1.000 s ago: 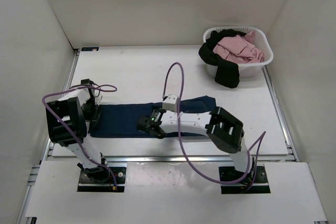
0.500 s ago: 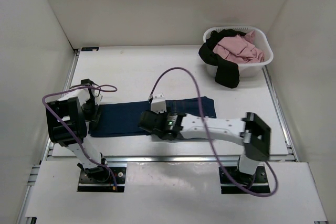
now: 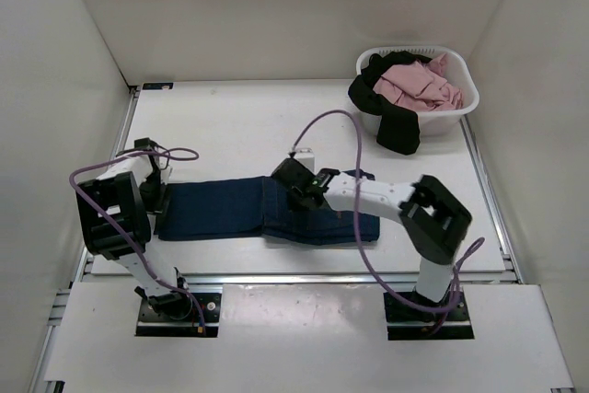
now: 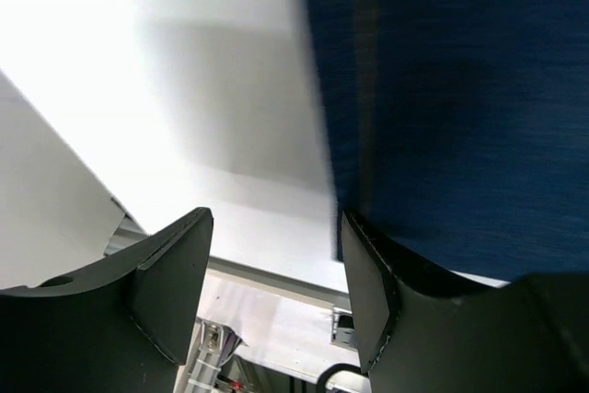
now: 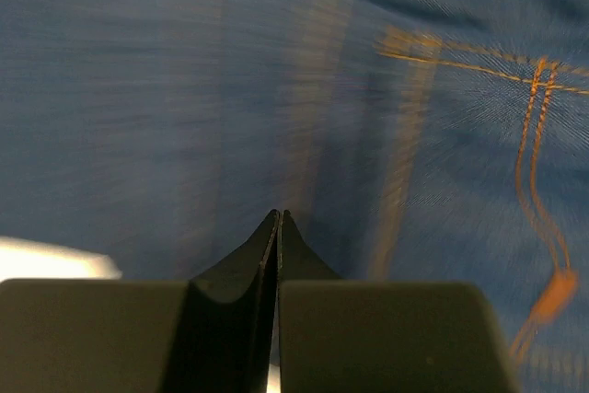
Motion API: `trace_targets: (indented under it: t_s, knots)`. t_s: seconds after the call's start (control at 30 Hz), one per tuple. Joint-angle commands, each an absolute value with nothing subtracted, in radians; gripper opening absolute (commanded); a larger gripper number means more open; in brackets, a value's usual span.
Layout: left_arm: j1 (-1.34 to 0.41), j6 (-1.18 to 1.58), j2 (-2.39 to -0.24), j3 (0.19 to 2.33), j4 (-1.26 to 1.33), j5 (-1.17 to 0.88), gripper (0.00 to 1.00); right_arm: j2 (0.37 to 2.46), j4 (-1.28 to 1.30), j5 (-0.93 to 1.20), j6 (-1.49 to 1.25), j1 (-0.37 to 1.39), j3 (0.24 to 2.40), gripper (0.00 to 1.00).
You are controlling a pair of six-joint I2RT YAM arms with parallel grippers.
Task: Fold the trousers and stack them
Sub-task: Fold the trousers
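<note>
The dark navy denim trousers point(image 3: 221, 209) lie flat across the near part of the table, with a thicker doubled layer towards their right end. Orange stitching marks the denim point(image 5: 442, 135) in the right wrist view. My right gripper point(image 3: 288, 179) point(image 5: 279, 218) hovers over the middle of this pair, its jaws shut with nothing between them. My left gripper point(image 3: 157, 198) point(image 4: 271, 264) stands open at the pair's left end; bare table shows between its fingers, and the denim edge point(image 4: 442, 89) lies by its right finger point(image 4: 368, 301). The black trousers point(image 3: 394, 126) hang over the basket's front.
A white laundry basket point(image 3: 467, 101) at the back right corner holds pink cloth point(image 3: 419, 85). White walls enclose the table on three sides. A metal rail point(image 3: 304, 275) runs along the near edge of the table, just below the denim.
My right gripper is about where it was, over the denim's middle. The cloth's right half now lies doubled and bulges nearer. My left gripper barely moved.
</note>
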State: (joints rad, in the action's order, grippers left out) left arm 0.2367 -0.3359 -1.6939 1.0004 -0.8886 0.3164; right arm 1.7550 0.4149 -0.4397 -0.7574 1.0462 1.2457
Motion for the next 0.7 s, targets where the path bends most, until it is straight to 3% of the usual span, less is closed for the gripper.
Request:
trace_targets:
  t_s: [0.0, 0.1, 0.13, 0.17, 0.2, 0.33, 0.43, 0.67]
  knots:
    - [0.272, -0.356, -1.652, 1.037, -0.887, 0.371, 0.69, 1.842, 0.365, -0.206, -0.773, 0.967, 1.193, 0.00]
    - [0.272, -0.365, -1.663, 1.037, -0.896, 0.367, 0.69, 1.838, 0.365, -0.178, -0.775, 0.927, 1.175, 0.00]
    - [0.272, -0.365, -1.663, 1.037, -0.906, 0.354, 0.69, 1.813, 0.365, -0.192, -0.753, 0.917, 1.175, 0.07]
    - [0.272, -0.365, -1.663, 1.037, -0.907, 0.327, 0.69, 1.752, 0.365, -0.205, -0.735, 0.917, 1.164, 0.20]
    - [0.272, -0.365, -1.663, 1.051, -0.907, 0.315, 0.70, 1.720, 0.374, -0.228, -0.720, 0.917, 1.164, 0.55]
    - [0.272, -0.356, -1.663, 1.069, -0.925, 0.301, 0.71, 1.496, 0.489, -0.320, -0.695, 0.905, 1.149, 0.88]
    - [0.272, -0.356, -1.683, 1.069, -0.925, 0.301, 0.71, 1.328, 0.537, -0.341, -0.741, 0.818, 1.065, 0.99]
    - [0.272, -0.347, -1.692, 1.069, -0.934, 0.281, 0.71, 1.132, 0.417, 0.005, -0.658, 0.432, 0.703, 0.99]
